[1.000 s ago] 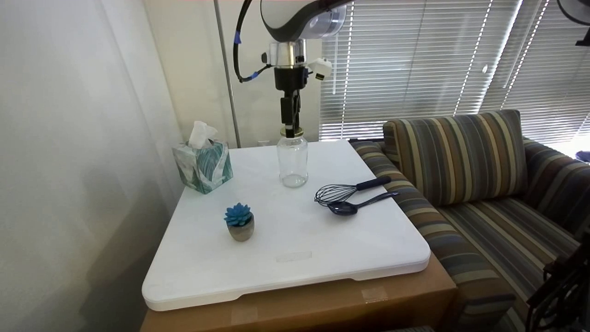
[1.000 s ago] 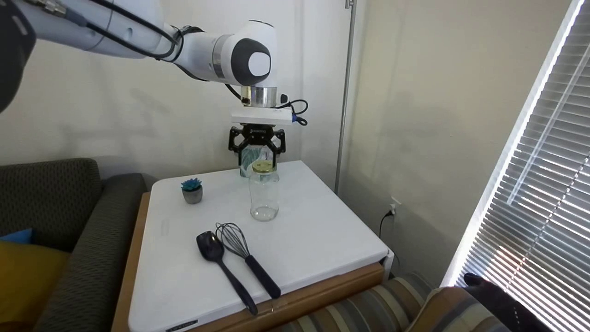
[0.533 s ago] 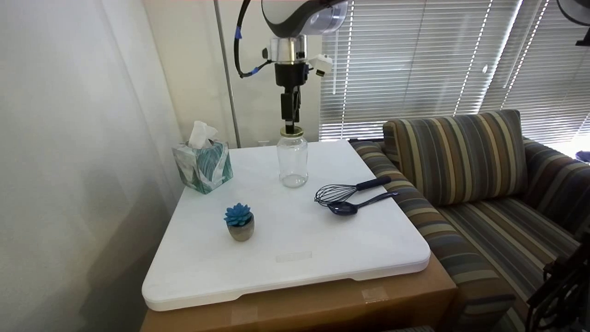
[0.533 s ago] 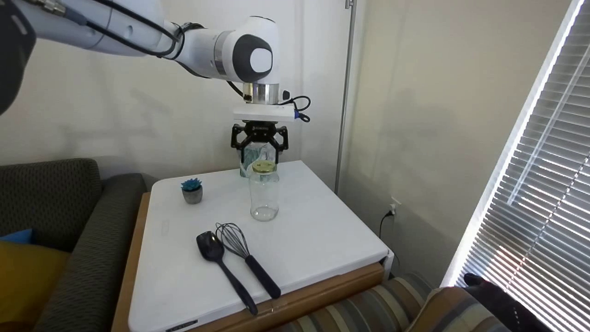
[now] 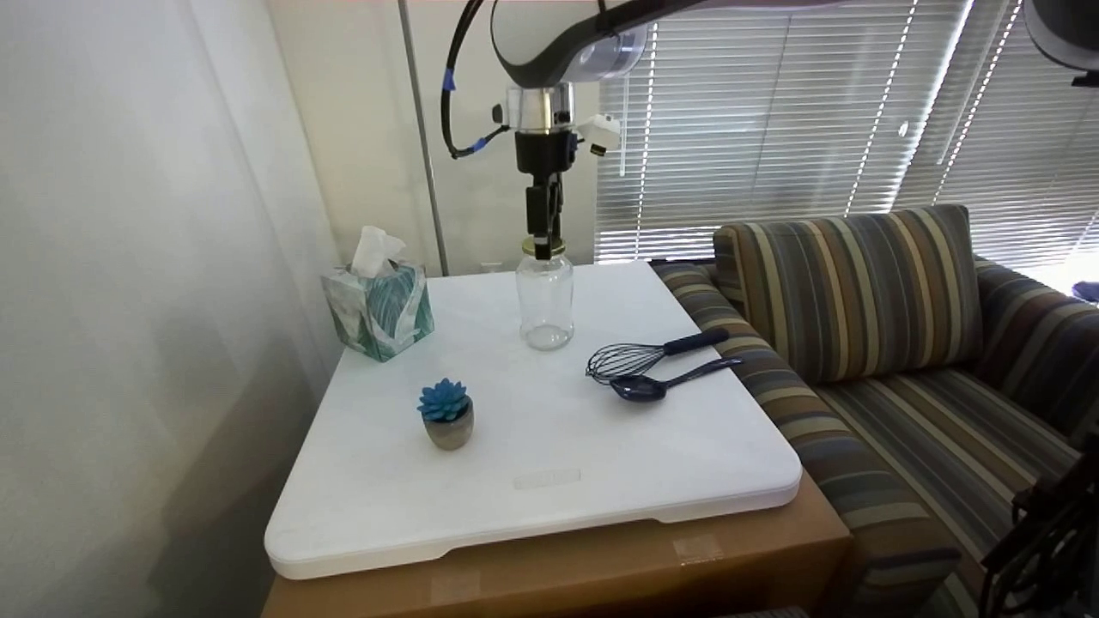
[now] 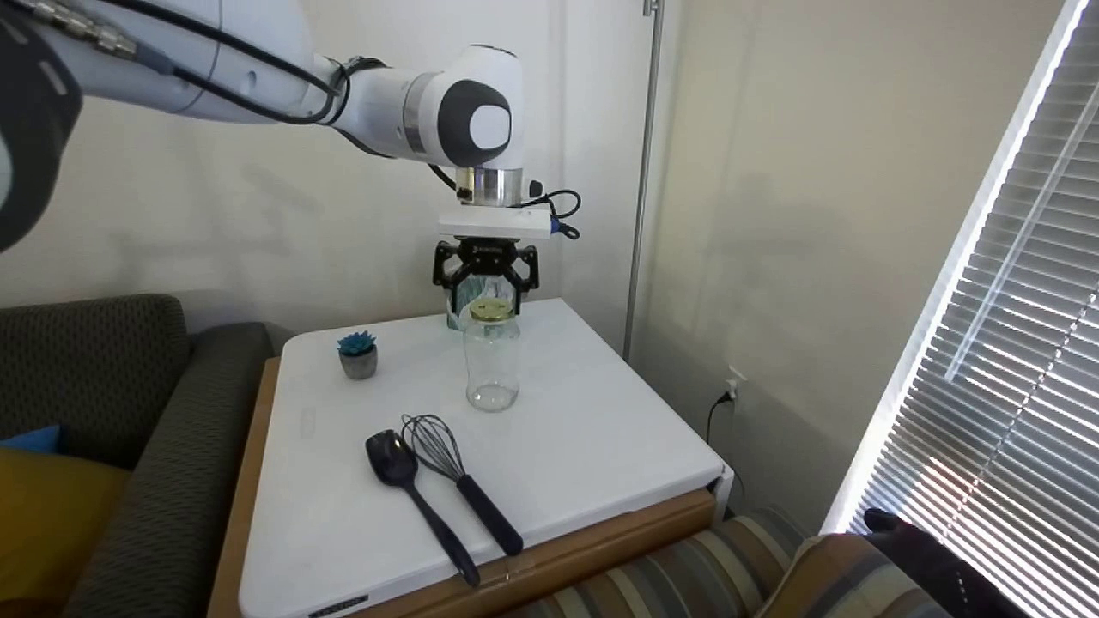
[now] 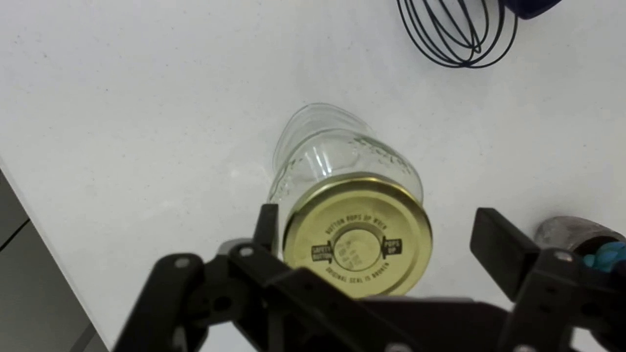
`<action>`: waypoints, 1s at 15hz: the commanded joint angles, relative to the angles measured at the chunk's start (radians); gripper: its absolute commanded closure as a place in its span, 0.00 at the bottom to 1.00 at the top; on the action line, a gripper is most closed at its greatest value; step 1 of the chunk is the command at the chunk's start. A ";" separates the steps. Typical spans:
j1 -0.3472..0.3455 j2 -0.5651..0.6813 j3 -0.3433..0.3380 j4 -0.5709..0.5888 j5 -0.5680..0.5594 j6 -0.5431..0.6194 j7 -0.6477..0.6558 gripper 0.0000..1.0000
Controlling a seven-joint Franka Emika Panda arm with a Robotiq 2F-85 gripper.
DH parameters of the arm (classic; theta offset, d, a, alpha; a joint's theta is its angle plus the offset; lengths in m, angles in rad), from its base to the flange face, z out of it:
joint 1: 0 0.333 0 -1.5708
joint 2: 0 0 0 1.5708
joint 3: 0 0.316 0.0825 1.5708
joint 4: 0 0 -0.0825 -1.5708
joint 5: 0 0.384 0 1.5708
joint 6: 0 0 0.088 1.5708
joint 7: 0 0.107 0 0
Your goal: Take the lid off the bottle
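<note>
Wrist view: lid (image 7: 358,249) on upright bottle (image 7: 342,151). Over it, gripper (image 7: 379,237) parted, holding nothing; nine-o'clock finger (image 7: 267,227) just beside lid, three-o'clock finger (image 7: 499,252) farther off. Probably aligning; next: nudge toward nine, close, twist.

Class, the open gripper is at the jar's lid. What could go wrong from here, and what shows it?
First, the lid appears nearer one finger of the open gripper in the wrist view, so closing might push or tip the jar. Second, the jar stands upright on the white tabletop with nothing visibly clamping it, so twisting could spin the whole jar.
</note>
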 commanded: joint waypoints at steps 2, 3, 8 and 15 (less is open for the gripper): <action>-0.004 0.037 0.003 0.051 0.003 -0.008 -0.018 0.00; -0.004 0.037 0.003 0.052 0.003 -0.008 -0.018 0.00; -0.002 0.032 0.002 0.056 0.001 -0.011 -0.018 0.23; 0.004 0.022 -0.004 0.059 -0.006 -0.021 -0.016 0.45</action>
